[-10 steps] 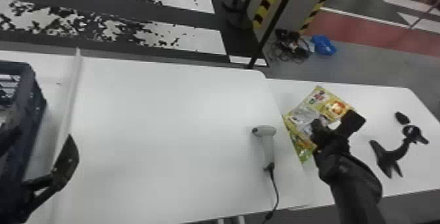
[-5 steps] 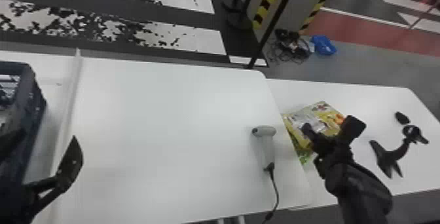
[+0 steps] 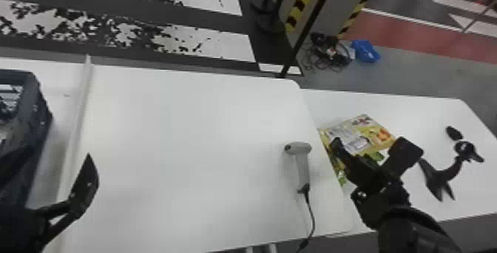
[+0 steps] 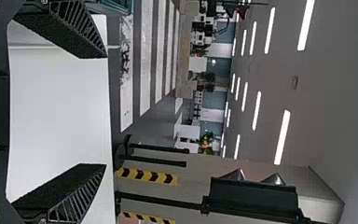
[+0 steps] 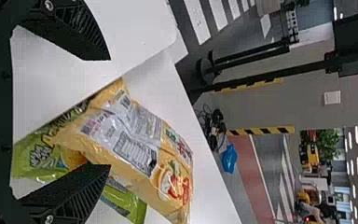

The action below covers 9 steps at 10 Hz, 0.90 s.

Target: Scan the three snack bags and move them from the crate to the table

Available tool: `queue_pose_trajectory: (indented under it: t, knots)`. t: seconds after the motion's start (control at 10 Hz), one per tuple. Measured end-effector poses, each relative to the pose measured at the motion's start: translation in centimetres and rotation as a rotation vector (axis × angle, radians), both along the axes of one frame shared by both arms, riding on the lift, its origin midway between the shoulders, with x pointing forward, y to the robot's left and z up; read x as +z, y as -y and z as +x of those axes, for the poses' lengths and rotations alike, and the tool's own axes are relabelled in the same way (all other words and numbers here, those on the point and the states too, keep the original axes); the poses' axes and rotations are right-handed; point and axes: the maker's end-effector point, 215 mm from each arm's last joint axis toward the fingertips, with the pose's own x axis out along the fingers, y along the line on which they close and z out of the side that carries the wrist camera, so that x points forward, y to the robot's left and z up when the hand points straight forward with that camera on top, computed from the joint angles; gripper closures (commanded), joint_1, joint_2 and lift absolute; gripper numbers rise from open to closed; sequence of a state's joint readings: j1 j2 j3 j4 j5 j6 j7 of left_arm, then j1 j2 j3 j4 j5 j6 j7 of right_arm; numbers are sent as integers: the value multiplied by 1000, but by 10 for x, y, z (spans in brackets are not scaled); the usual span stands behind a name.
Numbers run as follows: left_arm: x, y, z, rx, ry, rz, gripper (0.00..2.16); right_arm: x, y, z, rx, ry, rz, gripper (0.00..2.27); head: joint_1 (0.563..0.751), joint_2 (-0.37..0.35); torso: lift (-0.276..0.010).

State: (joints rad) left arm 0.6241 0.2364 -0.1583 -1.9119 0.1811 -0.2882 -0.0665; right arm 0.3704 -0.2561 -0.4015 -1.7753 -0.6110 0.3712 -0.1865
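My right gripper [image 3: 373,148] stands open over the snack bags on the right-hand table; in the right wrist view the same gripper [image 5: 109,112] has its fingers apart. A yellow snack bag [image 3: 355,135] lies there, its printed back up, partly on top of a green bag [image 3: 342,176]. The right wrist view shows the yellow bag [image 5: 135,140] over the green bag [image 5: 37,156]. At the left, beside the crate [image 3: 40,104], is my left gripper [image 3: 55,163], open; the left wrist view shows this gripper [image 4: 105,111] holding nothing. The grey scanner [image 3: 302,165] lies on the white table.
The wide white table [image 3: 192,152] has a raised strip [image 3: 79,111] near the crate. The scanner's cable [image 3: 311,211] runs off the front edge. A black stand [image 3: 440,176] is on the smaller table [image 3: 440,111], right of my right gripper.
My right gripper has let go of the yellow bag, which has settled flatter on the table, and has drawn back a little towards the front right. The left gripper has shifted slightly right.
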Motion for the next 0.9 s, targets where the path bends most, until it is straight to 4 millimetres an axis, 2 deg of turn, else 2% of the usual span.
queue_pose_trajectory:
  t: [0.2,0.4,0.6,0.7,0.8,0.9]
  knots:
    - [7,3,1,-3,8,-5,29,30,-82,3,129,64,-22,83,695,-350,-62]
    - [9,2,2,2,9,-7,29,47,-156,6,240,113,-46,83,695,-295,-62]
    - [11,-5,5,27,4,-6,29,71,-233,5,347,202,-107,80,695,-172,-62]
    - [10,-12,7,39,-8,-5,29,81,-265,2,391,245,-130,80,695,-107,-62]
    - [10,-21,9,61,-20,-6,29,88,-299,-6,430,284,-131,80,695,-78,-62]
    - [12,-29,9,77,-22,-7,29,90,-324,-13,461,301,-124,80,695,-17,-62]
